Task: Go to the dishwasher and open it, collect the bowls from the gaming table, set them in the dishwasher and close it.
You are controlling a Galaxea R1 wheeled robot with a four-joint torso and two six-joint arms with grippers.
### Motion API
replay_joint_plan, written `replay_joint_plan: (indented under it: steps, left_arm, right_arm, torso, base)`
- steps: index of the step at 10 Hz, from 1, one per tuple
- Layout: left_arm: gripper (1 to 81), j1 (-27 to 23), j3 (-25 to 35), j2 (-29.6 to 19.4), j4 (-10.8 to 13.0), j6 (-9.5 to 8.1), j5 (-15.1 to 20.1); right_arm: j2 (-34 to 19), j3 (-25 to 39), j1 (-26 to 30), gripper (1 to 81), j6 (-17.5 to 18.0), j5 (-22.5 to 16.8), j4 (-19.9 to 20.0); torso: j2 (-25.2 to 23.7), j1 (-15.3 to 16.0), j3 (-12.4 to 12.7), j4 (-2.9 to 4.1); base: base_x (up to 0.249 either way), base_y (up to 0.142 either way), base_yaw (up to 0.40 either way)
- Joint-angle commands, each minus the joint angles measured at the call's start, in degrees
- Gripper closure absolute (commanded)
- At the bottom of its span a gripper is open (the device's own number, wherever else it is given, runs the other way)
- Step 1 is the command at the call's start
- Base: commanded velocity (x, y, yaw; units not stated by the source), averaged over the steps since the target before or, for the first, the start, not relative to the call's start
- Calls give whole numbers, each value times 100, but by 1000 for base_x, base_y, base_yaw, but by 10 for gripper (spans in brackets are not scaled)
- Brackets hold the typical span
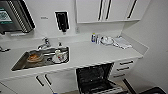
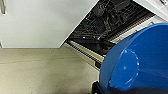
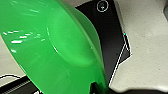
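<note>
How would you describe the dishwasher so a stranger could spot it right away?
Find the white counter with the sink. The dishwasher sits under it, right of the sink. Unlike the white cabinets and drawers flanking it, it gapes open, dark inside.

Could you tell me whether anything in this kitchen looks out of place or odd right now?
Nothing looks spilled or damaged. The dishwasher stands open under the counter, as the task needs. Dishes are piled in the sink. A blue bowl looms in the left wrist view and a green bowl in the right.
</note>
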Motion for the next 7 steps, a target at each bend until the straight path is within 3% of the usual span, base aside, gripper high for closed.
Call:
replay_joint_plan:
  steps: [1, 7]
  left_arm:
    - [811, -595, 110, -277, 82, 22, 74]
    - [811, -648, 84, -136, 82, 22, 127]
  right_arm:
    - [-112, 75, 155, 811, 7, -471, 47]
    - [-94, 66, 138, 811, -2, -463, 29]
  torso:
    - [0, 0, 0, 0]
    - [2, -4, -2, 0]
  base:
    - [0, 0, 0]
    - [104, 0, 0]
